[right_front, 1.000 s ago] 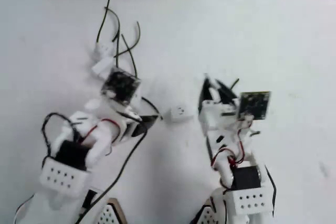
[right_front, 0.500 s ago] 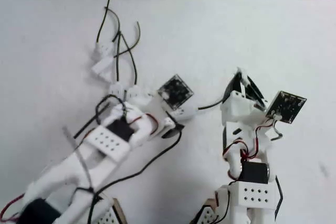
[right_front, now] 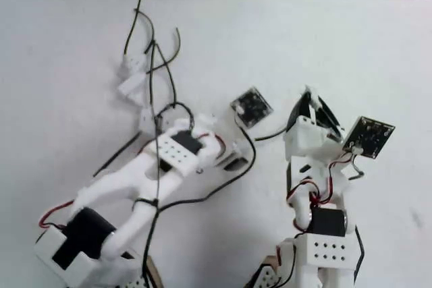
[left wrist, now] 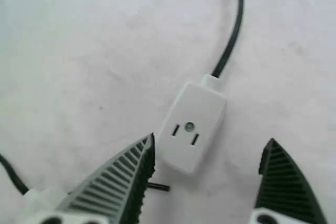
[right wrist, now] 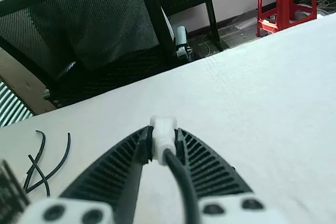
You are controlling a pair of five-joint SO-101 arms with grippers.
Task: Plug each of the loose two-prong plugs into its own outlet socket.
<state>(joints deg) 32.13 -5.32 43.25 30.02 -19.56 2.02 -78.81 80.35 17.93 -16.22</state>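
While the right gripper (right wrist: 163, 128) is clamped on a white two-prong plug (right wrist: 161, 140), whose black cord trails back between its fingers, the left gripper (left wrist: 210, 142) hangs over the outlet socket (left wrist: 191, 128) with its jaws wide apart. One ribbed finger is close against the socket's side and the other is well clear of it. The socket lies flat on the white table (right_front: 337, 45), face up. The step in hand looks like securing the socket before mating. The next move would call for the left jaws to close squarely on the socket's body so it cannot slide. The right arm would then carry the plug over the socket, turn it so the prongs point down at the two slots, and press straight in. The left wrist view supplies the socket's face, with two slots and a round hole, and the black cord leaving its far end. The right wrist view supplies the grip on the plug, though I cannot tell how the prongs sit. The high view adds the layout: the right arm stands off to one side of the socket, and more white connectors (right_front: 131, 79) with loose black wires lie well apart from it, towards the table's far edge.
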